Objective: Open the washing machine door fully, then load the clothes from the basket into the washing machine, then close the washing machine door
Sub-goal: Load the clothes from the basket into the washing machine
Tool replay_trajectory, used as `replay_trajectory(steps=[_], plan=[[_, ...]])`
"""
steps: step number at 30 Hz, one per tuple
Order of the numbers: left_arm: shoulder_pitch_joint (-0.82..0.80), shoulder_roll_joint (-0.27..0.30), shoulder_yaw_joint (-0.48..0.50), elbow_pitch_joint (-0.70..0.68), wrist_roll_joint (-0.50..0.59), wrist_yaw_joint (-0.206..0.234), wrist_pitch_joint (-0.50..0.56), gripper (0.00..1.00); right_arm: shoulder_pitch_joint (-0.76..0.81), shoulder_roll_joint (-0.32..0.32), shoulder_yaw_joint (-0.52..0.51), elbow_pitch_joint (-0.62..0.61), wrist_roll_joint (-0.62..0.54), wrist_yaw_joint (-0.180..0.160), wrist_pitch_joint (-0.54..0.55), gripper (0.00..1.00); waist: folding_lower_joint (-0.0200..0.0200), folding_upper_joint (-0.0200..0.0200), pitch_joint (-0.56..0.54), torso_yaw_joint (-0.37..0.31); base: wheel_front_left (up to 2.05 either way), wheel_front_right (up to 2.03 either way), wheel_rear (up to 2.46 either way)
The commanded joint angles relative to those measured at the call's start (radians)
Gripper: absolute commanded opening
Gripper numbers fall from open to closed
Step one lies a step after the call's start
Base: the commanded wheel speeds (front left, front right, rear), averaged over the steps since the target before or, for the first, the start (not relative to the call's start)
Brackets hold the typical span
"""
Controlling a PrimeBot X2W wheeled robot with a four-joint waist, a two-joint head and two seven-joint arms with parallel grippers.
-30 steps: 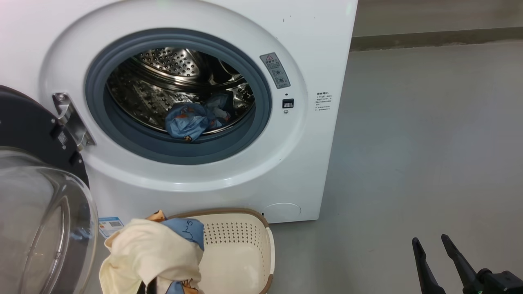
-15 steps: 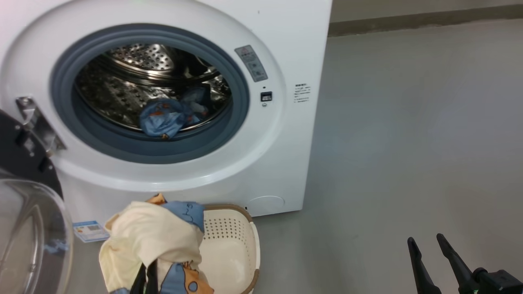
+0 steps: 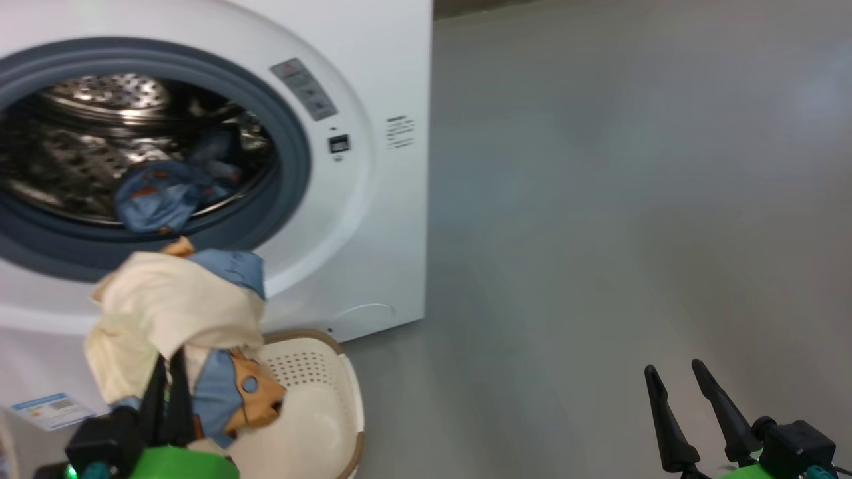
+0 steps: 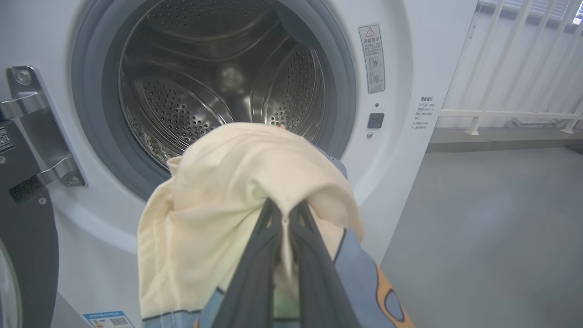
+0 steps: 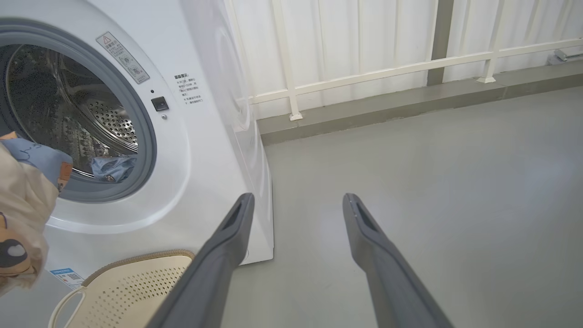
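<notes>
Holds the clothes [image 4: 237, 182] clamped in the left gripper [image 4: 285, 214] above the basket [image 3: 319, 412], facing the washing machine [image 3: 373, 219] opening at 10 o'clock for loading; parks the right gripper [image 3: 672, 367], fingers apart and empty, at 5 o'clock.

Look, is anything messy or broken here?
Nothing stands out. The left gripper pinches the cream and blue clothes in its fingers before the open washing machine, one blue piece lies inside, and the basket stands upright on the floor.
</notes>
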Motion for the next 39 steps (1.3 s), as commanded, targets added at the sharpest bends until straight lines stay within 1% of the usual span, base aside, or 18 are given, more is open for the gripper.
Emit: replay_trajectory(steps=[1,5,8,14,15,16,21,24,26,31,35,39], plan=[[-0.063,0.026,0.044,-0.012,0.007,0.005,-0.007,0.0,-0.049,-0.002,0.026,-0.022,0.004,0.002,-0.005,1.0,-0.0001,0.0,0.06,-0.089,0.0,0.0,0.0],[-0.128,0.063,0.078,0.027,0.002,0.008,-0.006,0.0,-0.065,0.014,0.035,-0.017,0.011,0.002,-0.005,1.0,-0.0001,0.0,0.097,-0.151,0.0,0.0,0.0],[-0.186,0.104,0.102,0.057,0.003,0.008,0.008,0.0,-0.076,0.024,0.039,-0.015,0.017,0.002,-0.005,1.0,-0.0001,0.0,0.129,-0.189,0.0,0.0,0.0],[-0.339,0.191,0.138,0.129,0.007,0.008,0.051,0.0,-0.105,0.035,0.055,-0.009,0.032,0.002,-0.005,1.0,-0.0001,0.0,0.213,-0.225,0.0,0.0,0.0],[-0.368,0.202,0.143,0.147,0.006,0.007,0.056,0.0,-0.112,0.036,0.058,-0.009,0.035,0.002,-0.005,1.0,-0.0001,0.0,0.226,-0.226,0.0,0.0,0.0],[-0.368,0.202,0.143,0.147,0.006,0.007,0.056,0.0,-0.112,0.036,0.058,-0.009,0.035,0.002,-0.005,1.0,-0.0001,0.0,0.226,-0.226,0.0,0.0,0.0],[-0.504,0.255,0.151,0.244,0.015,0.012,0.078,0.0,-0.152,0.038,0.076,-0.009,0.056,0.002,-0.005,1.0,-0.0001,0.0,0.29,-0.224,0.0,0.0,0.0],[-0.581,0.281,0.147,0.296,0.024,0.01,0.077,0.0,-0.177,0.038,0.092,-0.014,0.067,0.002,-0.005,1.0,-0.0001,0.0,0.325,-0.217,0.0,0.0,0.0],[-0.625,0.287,0.141,0.32,0.029,0.014,0.075,0.0,-0.19,0.038,0.1,-0.014,0.069,0.002,-0.005,1.0,-0.0001,0.0,0.344,-0.209,0.0,0.0,0.0],[-0.732,0.327,0.142,0.417,0.032,0.005,0.067,0.0,-0.22,0.038,0.129,-0.014,0.076,0.002,-0.005,1.0,-0.0001,0.0,0.392,-0.194,0.0,0.0,0.0],[-0.831,0.335,0.147,0.473,0.017,0.003,0.061,0.0,-0.237,0.038,0.144,-0.017,0.081,0.002,-0.005,1.0,-0.0001,0.0,0.434,-0.176,0.0,0.0,0.0],[-0.938,0.353,0.118,0.52,0.039,0.0,0.066,0.0,-0.256,0.038,0.163,-0.022,0.089,0.002,-0.005,1.0,-0.0001,0.0,0.486,-0.162,0.0,0.0,0.0]])
